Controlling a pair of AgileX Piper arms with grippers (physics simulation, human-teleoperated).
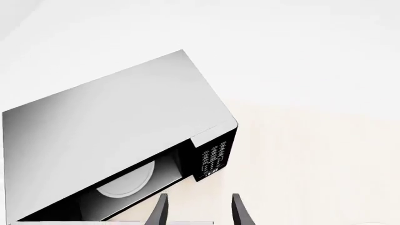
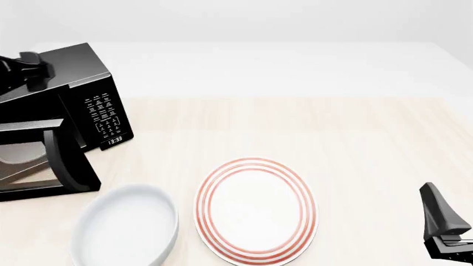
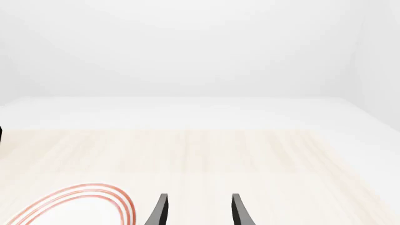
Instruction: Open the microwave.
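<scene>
A large black boxy microwave (image 2: pixel 81 94) with a white-lettered keypad (image 2: pixel 103 116) stands at the far left of the pale wood-grain worktop (image 2: pixel 333 144), turned at an angle. Its small digital clock (image 2: pixel 114 141) reads 13:33. The dark glass door (image 2: pixel 44 160) stands swung out toward the near side, leaving the cavity open, and from the left wrist view a pale round turntable (image 1: pixel 128 180) shows inside.

The left arm sits above the microwave's top at the left edge of the front view. Its end effector (image 1: pixel 198 211) shows in its own wrist view as 2 dark fingers with a clear gap between them, holding nothing, just in front of the open cavity.

The right end effector (image 3: pixel 198 211) is low at the near right corner of the worktop, well apart from the microwave. Its 2 fingers are likewise spread with nothing between them.

Near the front edge lie a round white plate with red concentric rings (image 2: pixel 255 209) and, just beside it on the left, a plain white oval bowl (image 2: pixel 126 227).
</scene>
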